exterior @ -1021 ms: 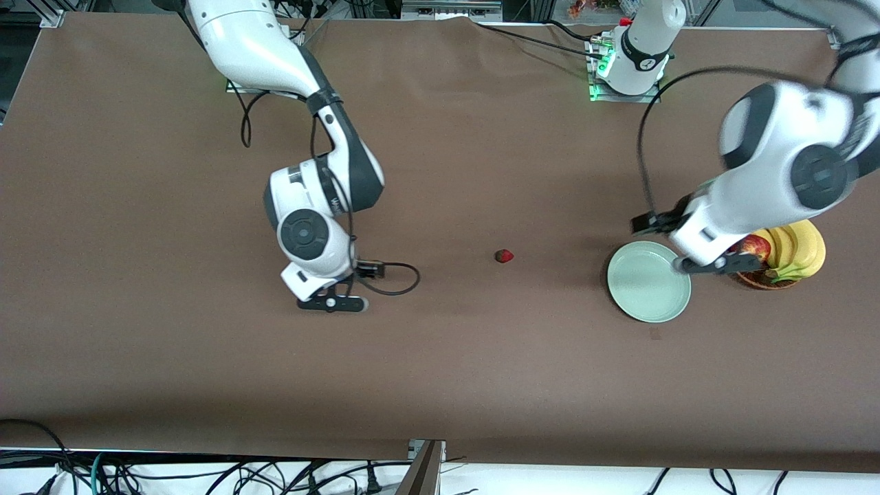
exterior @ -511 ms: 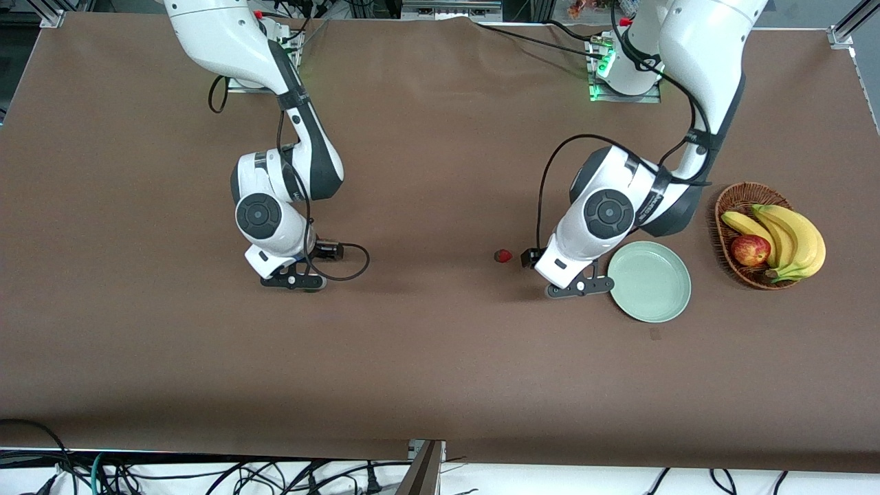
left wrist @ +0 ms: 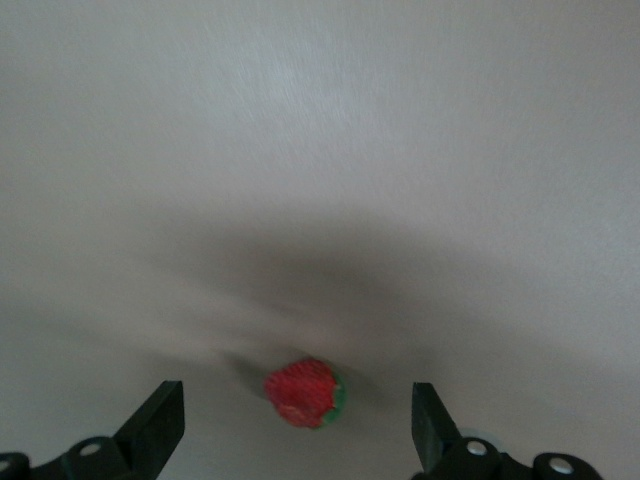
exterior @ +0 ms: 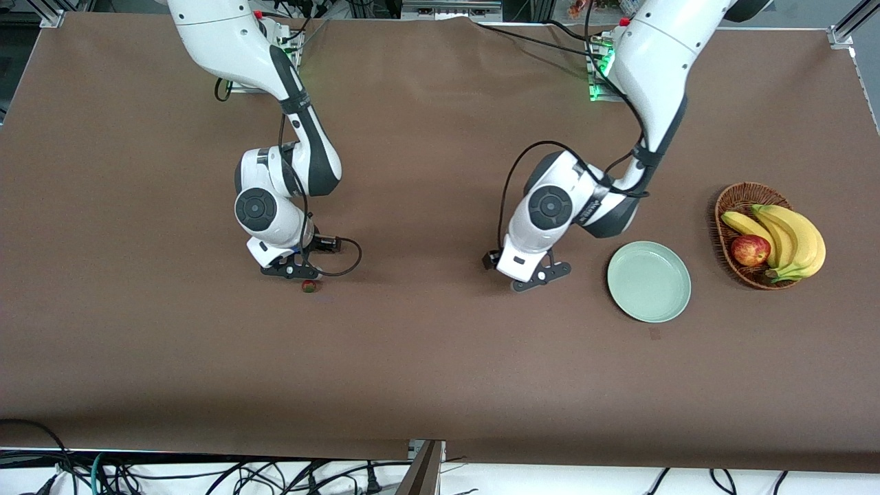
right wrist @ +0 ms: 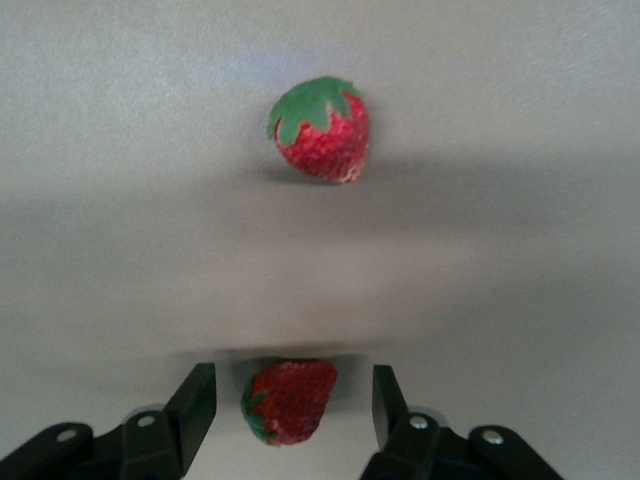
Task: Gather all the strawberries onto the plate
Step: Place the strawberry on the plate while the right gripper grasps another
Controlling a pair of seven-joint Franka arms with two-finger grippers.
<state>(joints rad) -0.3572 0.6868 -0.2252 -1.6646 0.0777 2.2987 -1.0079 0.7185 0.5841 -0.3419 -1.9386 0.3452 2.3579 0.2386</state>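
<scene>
Straddling front-hidden strawberries (left wrist: 305, 393) — left end effector (left wrist: 295, 402), right end effector (right wrist: 290, 382)

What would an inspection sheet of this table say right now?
Surface: brown cloth table cover.
Job's things: round pale green plate, empty; small red first strawberry between left gripper's fingers; second strawberry between right gripper's; third strawberry loose on the cloth near it.
Clutter: brown wicker basket with yellow bananas, red apple, beside the plate.
Grippers: both open, low over the cloth.
Cables: black cables loop at the wrists, more below table edge.
Surroundings: metal frame corners.
</scene>
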